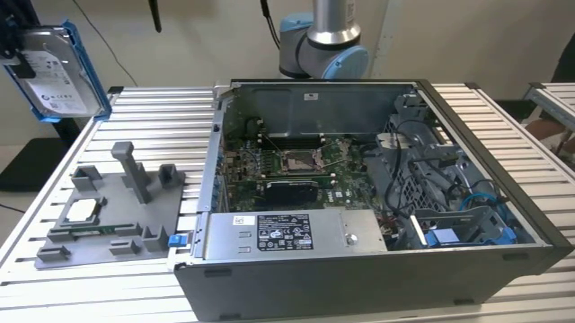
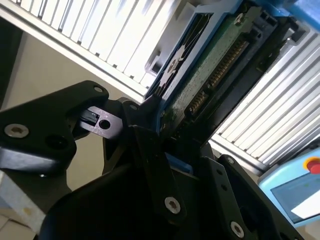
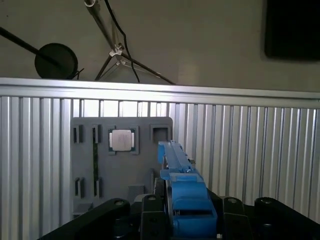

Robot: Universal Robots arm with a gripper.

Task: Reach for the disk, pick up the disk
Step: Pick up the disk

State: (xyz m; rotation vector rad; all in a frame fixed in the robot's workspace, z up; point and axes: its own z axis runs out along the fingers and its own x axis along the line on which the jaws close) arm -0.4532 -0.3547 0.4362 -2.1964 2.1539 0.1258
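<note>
At the exterior view's far left, the hand [image 1: 11, 39] grasps the disk [image 1: 54, 74], holding it upright in the air, clear of the slatted surface [image 1: 161, 114]. In both wrist views the black fingers [image 2: 150, 150] [image 3: 150, 210] clamp the blue-framed disk [image 2: 210, 65] [image 3: 175, 155] at one end. Below it, a grey fixture [image 1: 108, 215] lies on the surface and carries a small chip [image 1: 83, 210]. Right of the fixture stands an open computer case [image 1: 359, 289], with the arm [image 1: 324, 47] behind it.
</note>
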